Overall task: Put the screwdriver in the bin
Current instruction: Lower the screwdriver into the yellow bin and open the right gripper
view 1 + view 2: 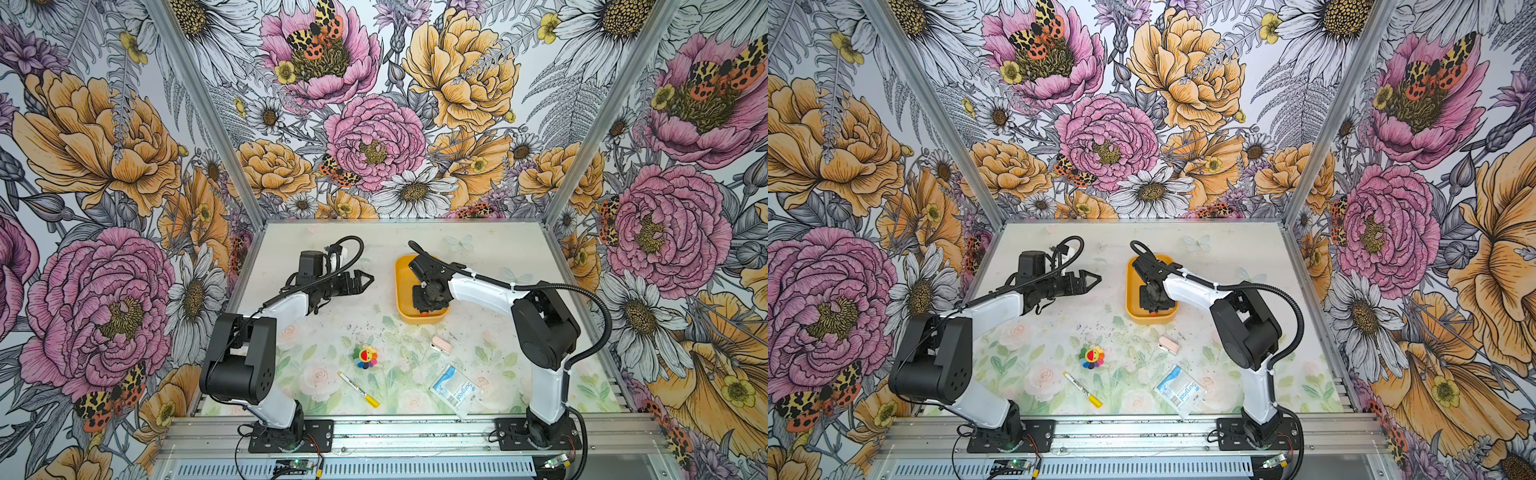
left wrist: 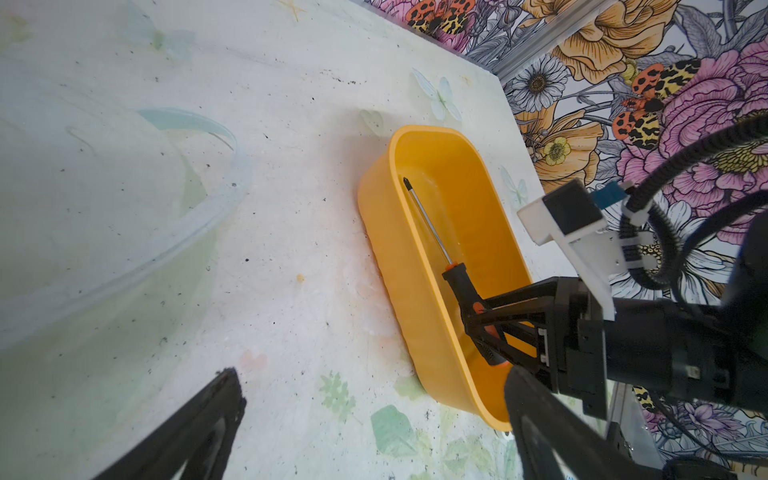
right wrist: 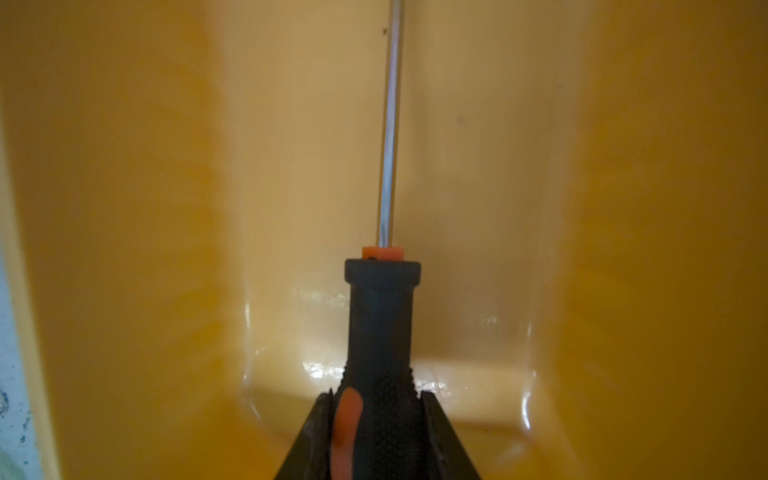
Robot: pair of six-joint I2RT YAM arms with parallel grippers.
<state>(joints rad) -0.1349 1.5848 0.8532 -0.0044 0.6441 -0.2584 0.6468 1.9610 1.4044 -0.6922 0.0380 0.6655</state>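
The yellow-orange bin stands at the back middle of the table. My right gripper reaches down into it and is shut on the black handle of the screwdriver. The thin shaft runs along the inside of the bin towards its far end. In the right wrist view the jaws clamp the handle, with bin walls on both sides. My left gripper hovers open and empty, left of the bin.
Nearer the front lie a white marker with a yellow cap, a small rainbow flower toy, a small pink object and a clear packet with blue print. Floral walls enclose the table on three sides.
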